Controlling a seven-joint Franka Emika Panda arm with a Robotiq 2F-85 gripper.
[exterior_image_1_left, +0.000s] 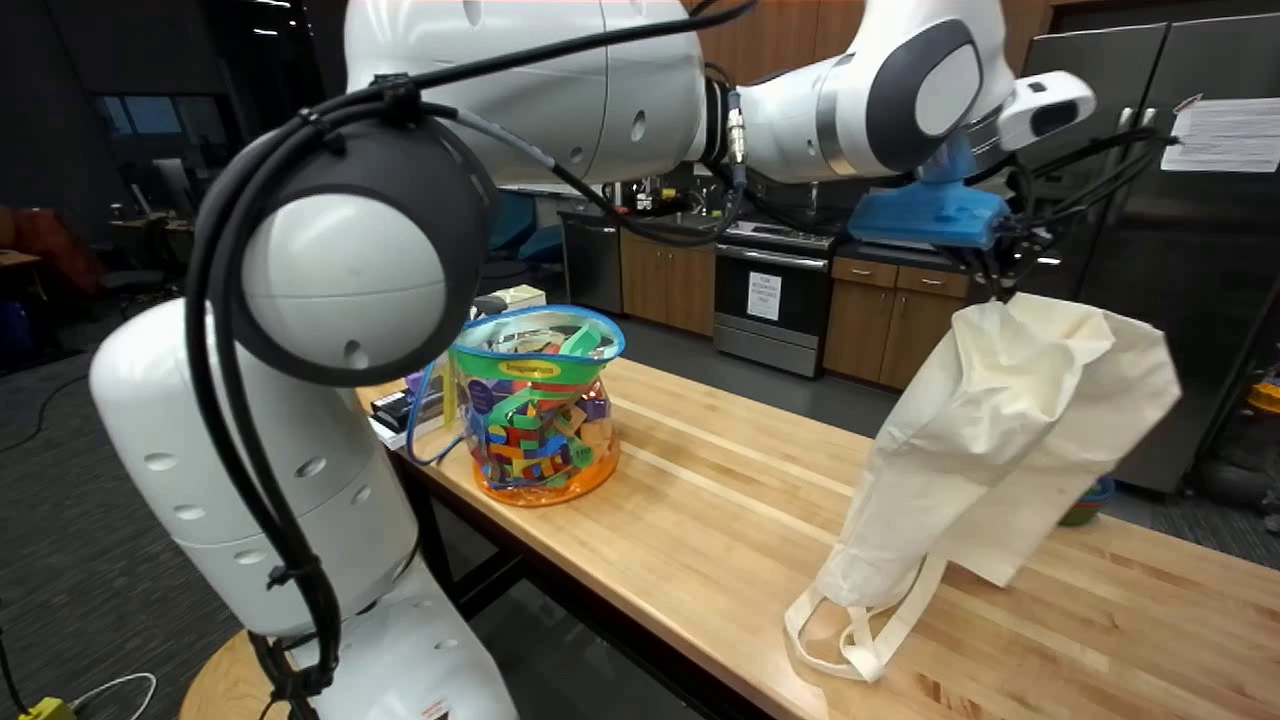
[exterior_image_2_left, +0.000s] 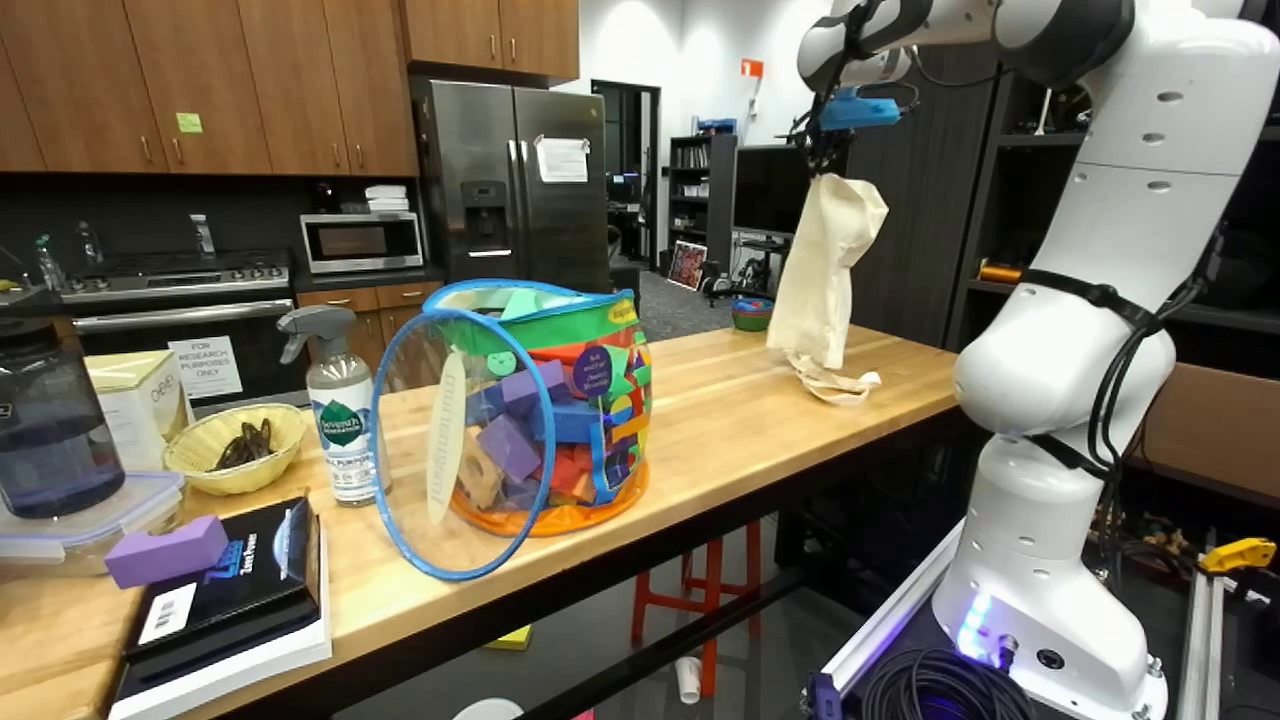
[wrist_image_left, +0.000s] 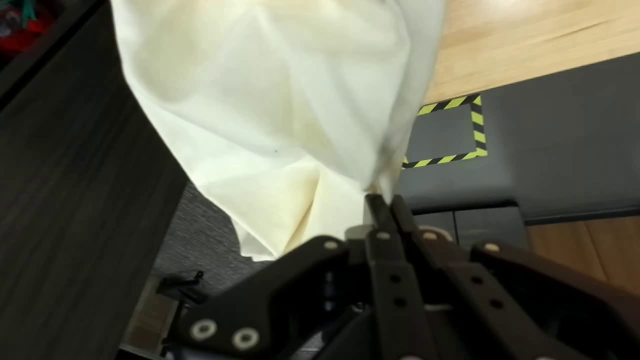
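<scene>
A cream cloth bag (exterior_image_1_left: 960, 460) hangs from my gripper (exterior_image_1_left: 1003, 290) above the wooden table (exterior_image_1_left: 700, 520). In the wrist view the gripper (wrist_image_left: 387, 200) is shut, with a pinched fold of the bag (wrist_image_left: 280, 110) between its fingertips. The cloth spreads wide ahead of the jaws there and covers much of the scene behind. In both exterior views the bag droops from its gripped upper edge. Its straps (exterior_image_2_left: 835, 382) dangle at the bottom, at or just over the tabletop; whether they touch it I cannot tell.
A clear zip bag of colourful blocks (exterior_image_1_left: 545, 430) stands on the table, its round lid (exterior_image_2_left: 460, 440) hanging open. Around it are a spray bottle (exterior_image_2_left: 345, 430), a yellow basket (exterior_image_2_left: 235, 450) and a purple block (exterior_image_2_left: 168, 552) on books. Small bowls (exterior_image_2_left: 752, 314) sit behind the cloth bag.
</scene>
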